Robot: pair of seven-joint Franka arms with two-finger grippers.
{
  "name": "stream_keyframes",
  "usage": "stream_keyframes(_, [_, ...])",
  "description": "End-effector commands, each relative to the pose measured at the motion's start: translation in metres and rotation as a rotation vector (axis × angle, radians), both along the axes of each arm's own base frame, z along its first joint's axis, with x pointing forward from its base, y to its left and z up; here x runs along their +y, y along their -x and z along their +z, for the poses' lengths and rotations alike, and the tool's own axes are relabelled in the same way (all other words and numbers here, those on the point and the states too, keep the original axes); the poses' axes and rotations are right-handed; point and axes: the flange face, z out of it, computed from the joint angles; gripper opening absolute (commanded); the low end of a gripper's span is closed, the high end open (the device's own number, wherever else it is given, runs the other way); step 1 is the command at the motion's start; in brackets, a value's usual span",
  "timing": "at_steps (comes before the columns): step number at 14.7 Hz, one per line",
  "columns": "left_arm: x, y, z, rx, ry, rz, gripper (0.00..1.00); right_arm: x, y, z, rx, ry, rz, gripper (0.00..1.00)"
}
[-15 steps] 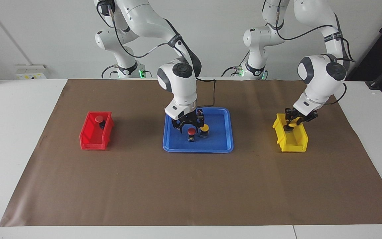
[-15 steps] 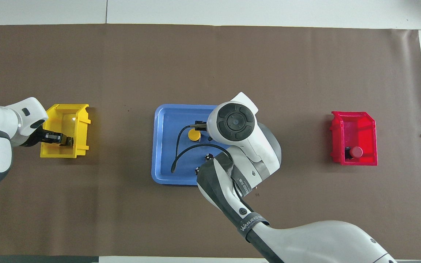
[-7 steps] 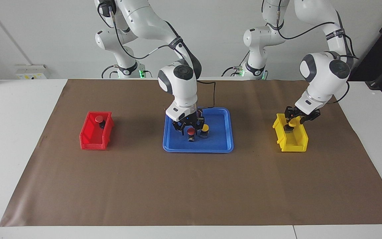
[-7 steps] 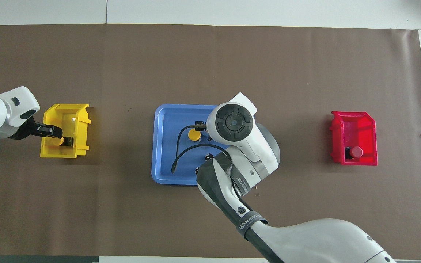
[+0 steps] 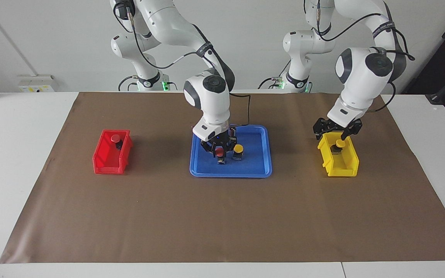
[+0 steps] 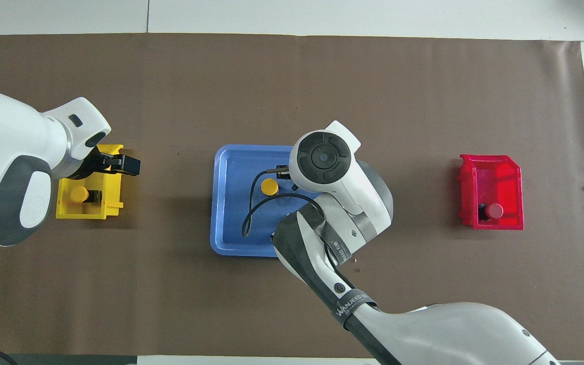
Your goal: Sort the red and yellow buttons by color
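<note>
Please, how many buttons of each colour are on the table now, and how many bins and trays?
Red buttons: 2
Yellow buttons: 2
Bins (red bin, yellow bin): 2
Blue tray: 1
Total: 7

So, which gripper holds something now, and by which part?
The right gripper is shut on the red domed button in the blue tray, at its cap. The left gripper is open, empty.
</note>
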Motion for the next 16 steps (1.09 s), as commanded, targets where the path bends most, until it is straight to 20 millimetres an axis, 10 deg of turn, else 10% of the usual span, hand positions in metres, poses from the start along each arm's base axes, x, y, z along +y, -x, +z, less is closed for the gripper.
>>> stream_keyframes(1, [-0.07, 0.012, -0.017, -0.028, 0.005, 0.057, 1.0, -0.1, -0.025, 0.088, 0.028, 0.023, 0.083, 0.14])
stream_keyframes(4, [-0.158, 0.026, -0.044, -0.056, 0.04, 0.154, 1.0, -0.239, -0.009, 0.117, 0.086, 0.021, 0.179, 0.14])
stream_keyframes(7, [-0.224, 0.034, -0.051, -0.052, 0.056, 0.205, 1.0, -0.342, -0.001, 0.105, 0.107, 0.014, 0.222, 0.14])
stream_keyframes(12, [-0.28, 0.049, -0.078, -0.046, 0.024, 0.227, 1.0, -0.386, 0.022, 0.056, 0.028, 0.023, 0.223, 0.14])
stream_keyframes(16, [-0.279, 0.046, -0.086, -0.053, 0.018, 0.234, 0.9, -0.397, 0.028, 0.029, -0.003, 0.029, 0.223, 0.14])
